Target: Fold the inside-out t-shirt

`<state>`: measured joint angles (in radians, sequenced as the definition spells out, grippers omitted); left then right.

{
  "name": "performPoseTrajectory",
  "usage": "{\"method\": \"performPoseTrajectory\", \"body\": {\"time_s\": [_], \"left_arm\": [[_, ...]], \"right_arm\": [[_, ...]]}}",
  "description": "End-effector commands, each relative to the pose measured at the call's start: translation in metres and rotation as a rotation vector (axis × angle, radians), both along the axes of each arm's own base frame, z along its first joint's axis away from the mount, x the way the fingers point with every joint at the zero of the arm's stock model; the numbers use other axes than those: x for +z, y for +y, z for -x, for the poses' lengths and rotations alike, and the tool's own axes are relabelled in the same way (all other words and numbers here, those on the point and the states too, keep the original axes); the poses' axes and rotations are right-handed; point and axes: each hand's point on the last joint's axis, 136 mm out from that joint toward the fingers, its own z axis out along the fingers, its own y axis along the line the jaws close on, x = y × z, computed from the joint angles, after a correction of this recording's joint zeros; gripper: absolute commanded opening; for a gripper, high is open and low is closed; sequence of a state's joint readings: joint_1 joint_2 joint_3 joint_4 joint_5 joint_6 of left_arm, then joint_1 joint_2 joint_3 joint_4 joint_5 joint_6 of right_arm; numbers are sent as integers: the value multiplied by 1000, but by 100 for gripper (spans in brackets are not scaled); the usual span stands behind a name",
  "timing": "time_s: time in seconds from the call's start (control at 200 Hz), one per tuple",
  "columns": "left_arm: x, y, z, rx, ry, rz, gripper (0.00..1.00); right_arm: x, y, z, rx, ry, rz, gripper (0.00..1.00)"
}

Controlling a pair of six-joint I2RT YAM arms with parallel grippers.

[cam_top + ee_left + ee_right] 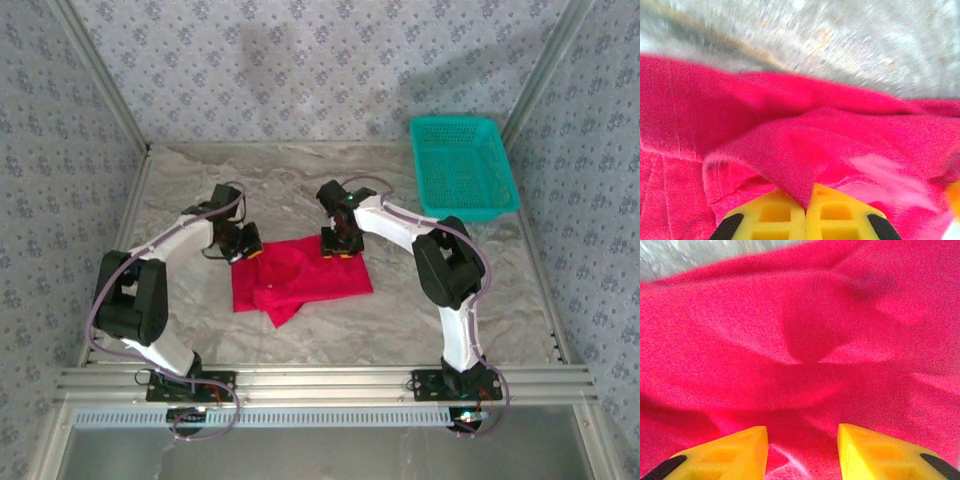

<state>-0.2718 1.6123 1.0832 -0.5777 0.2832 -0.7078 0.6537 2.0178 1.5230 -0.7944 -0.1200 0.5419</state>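
Note:
The inside-out t-shirt (300, 280) is a bright red, rumpled heap on the marble table between the two arms. My left gripper (250, 245) is at the shirt's upper left corner. In the left wrist view its yellow fingers (775, 215) are pressed together with a pointed fold of the t-shirt (790, 125) pinched between them at the left gripper (807, 200). My right gripper (340, 248) hovers at the shirt's upper right edge. In the right wrist view the right gripper (802, 440) stands open just above the t-shirt (805, 340), with cloth below the gap and nothing pinched.
A teal mesh basket (463, 165) stands at the back right of the table. Patterned walls and metal frame posts close in the table (300, 180) on three sides. The arm bases sit along the near rail.

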Motion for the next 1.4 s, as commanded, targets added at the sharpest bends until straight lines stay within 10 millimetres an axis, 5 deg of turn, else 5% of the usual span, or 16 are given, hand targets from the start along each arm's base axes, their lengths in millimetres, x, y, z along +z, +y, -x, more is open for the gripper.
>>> {"method": "performPoseTrajectory", "body": {"time_s": [0.0, 0.12, 0.25, 0.315, 0.46, 0.615, 0.695, 0.81, 1.024, 1.114, 1.219, 1.289, 1.394], "left_arm": [[33, 12, -20, 6, -57, 7, 0], [38, 24, -39, 30, -58, 31, 0], [18, 31, -52, 43, -11, 63, 0], [7, 32, -56, 36, 14, 63, 4], [-13, 58, -63, 69, 91, -8, 38], [8, 84, -42, 124, 75, -100, 42], [11, 74, -17, 125, 71, -53, 42], [-8, 45, 25, 88, 124, 57, 42], [-61, 5, 49, 47, 187, 132, 41], [-78, 0, 33, 41, 203, 112, 37], [-82, -7, -9, 12, 172, 79, 36], [-77, -18, -46, -27, 140, 76, 36], [-48, -53, -95, -131, 68, 125, 34]], "right_arm": [[-14, -10, 23, 3, 61, 25, 43], [-36, -23, 37, -16, 104, 59, 43], [-41, -26, 41, -22, 112, 55, 43], [-33, -20, 39, -20, 103, 28, 43], [13, 5, 22, 16, 23, -87, 46], [38, 23, -4, 31, -45, -188, 50], [21, 23, -19, 28, -25, -188, 49], [-9, 12, -33, -4, 27, -157, 47], [-40, -28, -20, -57, 87, -60, 46], [-38, -49, -1, -82, 80, -4, 45], [-30, -55, 41, -123, 71, -14, 45], [-19, -46, 73, -137, 47, -40, 45], [20, -17, 94, -72, -107, -110, 47]]}}
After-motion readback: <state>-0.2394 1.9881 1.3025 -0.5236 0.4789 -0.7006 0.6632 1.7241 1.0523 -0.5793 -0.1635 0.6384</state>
